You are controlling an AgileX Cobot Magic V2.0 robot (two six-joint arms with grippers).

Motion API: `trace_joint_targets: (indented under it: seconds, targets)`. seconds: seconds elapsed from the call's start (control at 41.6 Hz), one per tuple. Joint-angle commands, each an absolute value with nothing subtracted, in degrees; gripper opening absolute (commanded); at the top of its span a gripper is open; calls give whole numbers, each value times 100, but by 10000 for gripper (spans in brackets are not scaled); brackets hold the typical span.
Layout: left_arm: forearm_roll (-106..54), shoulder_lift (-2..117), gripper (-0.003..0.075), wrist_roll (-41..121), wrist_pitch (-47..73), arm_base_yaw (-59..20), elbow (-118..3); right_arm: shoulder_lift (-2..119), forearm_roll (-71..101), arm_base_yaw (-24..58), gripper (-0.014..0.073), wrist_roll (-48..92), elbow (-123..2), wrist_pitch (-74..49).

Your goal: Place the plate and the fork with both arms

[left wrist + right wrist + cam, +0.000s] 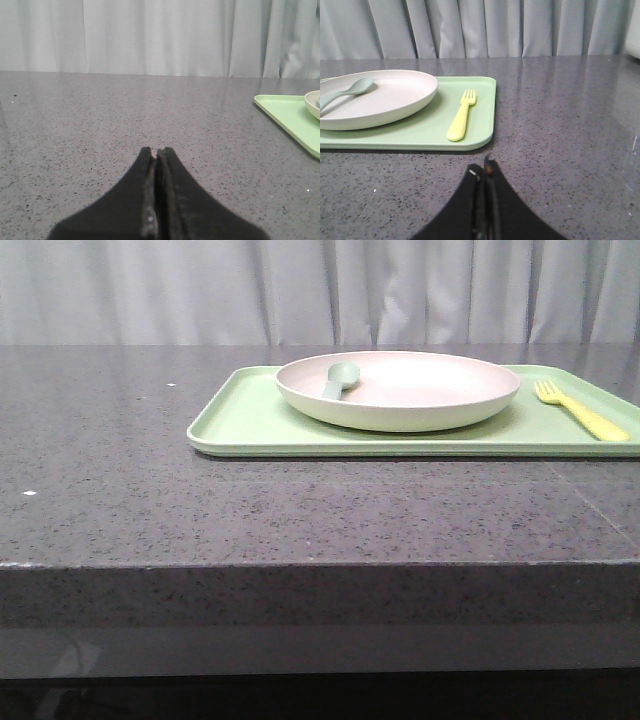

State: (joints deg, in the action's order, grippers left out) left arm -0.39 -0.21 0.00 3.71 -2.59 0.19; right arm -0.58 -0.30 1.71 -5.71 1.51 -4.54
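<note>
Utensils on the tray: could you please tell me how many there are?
2. The spoon rests in the plate, on its left side. The fork lies on the tray, right of the plate. Nothing seems hidden.

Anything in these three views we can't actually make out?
- Spoon handle end: cut off by the left edge in the right wrist view, half behind the plate rim in the front view.
- Tray right end: cut off by the front view's edge, beyond the fork.
- Left gripper and right gripper: absent from the front view.
</note>
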Motion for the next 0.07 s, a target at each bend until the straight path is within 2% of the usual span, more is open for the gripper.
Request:
trace_joint_targets:
  seconds: [0.0,0.048]
  targets:
    - [-82,-154,-20,-37,-114,-280,60,-165,-119,132,-69,-572,126,54]
    - [-82,-154,-20,-37,-114,-280,60,-165,-119,132,-69,-572,126,54]
